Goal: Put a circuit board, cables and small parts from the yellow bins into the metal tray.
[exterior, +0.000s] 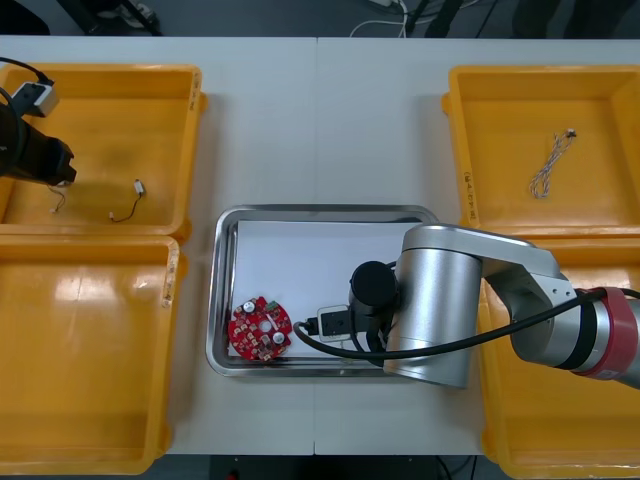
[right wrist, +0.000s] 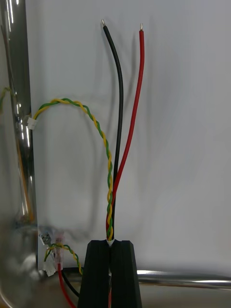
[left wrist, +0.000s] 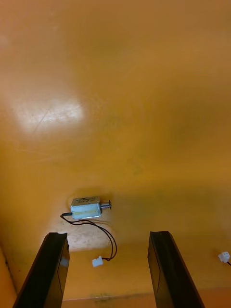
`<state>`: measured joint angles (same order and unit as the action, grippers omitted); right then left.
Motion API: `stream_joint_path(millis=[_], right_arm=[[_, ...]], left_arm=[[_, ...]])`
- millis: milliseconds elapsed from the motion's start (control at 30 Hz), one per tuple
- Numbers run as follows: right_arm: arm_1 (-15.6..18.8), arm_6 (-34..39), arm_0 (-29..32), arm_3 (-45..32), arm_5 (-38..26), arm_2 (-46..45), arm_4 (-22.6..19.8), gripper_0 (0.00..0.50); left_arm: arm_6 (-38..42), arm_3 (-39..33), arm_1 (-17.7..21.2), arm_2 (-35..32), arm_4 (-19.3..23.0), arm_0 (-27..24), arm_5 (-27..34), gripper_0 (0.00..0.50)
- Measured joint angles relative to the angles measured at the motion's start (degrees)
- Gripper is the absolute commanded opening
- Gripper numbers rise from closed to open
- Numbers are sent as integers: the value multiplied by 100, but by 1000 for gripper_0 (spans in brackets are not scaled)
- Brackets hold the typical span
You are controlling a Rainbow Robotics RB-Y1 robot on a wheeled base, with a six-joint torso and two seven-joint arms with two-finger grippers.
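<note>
My right gripper [right wrist: 111, 249] is shut on a cable bundle [right wrist: 117, 144] of one red wire, one black wire and a twisted yellow-green pair. The bundle stretches away from the fingertips over the white inside of the metal tray [right wrist: 183, 120]. In the front view my right arm [exterior: 440, 300] reaches across the tray [exterior: 225, 290], where a round red circuit board [exterior: 260, 327] lies at its near left corner. My left gripper [left wrist: 108, 236] is open above the floor of the far left yellow bin [exterior: 160, 110]. A small metal part [left wrist: 86, 208] with a thin black lead lies just ahead of its fingers.
A twisted blue and white cable [exterior: 550, 165] lies in the far right yellow bin [exterior: 470, 130]. The small metal part [exterior: 138, 187] sits near that far left bin's near wall. Beside my left gripper's fingers lies another white connector [left wrist: 224, 257]. More wire ends [right wrist: 55, 250] lie by the tray rim.
</note>
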<state>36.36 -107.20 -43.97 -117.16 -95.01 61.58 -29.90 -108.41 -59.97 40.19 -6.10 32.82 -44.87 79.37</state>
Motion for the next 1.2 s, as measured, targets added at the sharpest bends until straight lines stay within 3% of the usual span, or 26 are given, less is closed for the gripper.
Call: stream_joint_path(millis=[200, 233, 300, 400, 433, 500, 967, 1200], right_arm=[[-4, 0, -1, 10, -8, 0, 1, 0], [-4, 0, -1, 10, -10, 0, 1, 162], [-5, 0, -1, 11, -29, 0, 2, 305], [-7, 0, -3, 11, -50, 0, 13, 322], [-10, 0, -5, 11, -63, 0, 19, 398], [-20, 0, -10, 11, -89, 0, 25, 500], [-93, 0, -53, 12, -255, -10, 19, 500], [-206, 0, -70, -34, -875, -361, -159, 500]], left_arm=[[-3, 381, 0, -25, 130, 0, -395, 481], [-5, 429, 0, -25, 145, 0, -448, 480], [-16, 507, 0, -25, 155, 0, -517, 482], [-127, 565, 0, -25, 155, 0, -608, 482], [-193, 590, 0, -25, 156, 0, -649, 481], [-268, 658, 0, -25, 166, 0, -736, 481], [-393, 1117, 0, 19, 393, 0, -1397, 483], [-511, 1162, 0, 124, 425, -1, -1424, 479]])
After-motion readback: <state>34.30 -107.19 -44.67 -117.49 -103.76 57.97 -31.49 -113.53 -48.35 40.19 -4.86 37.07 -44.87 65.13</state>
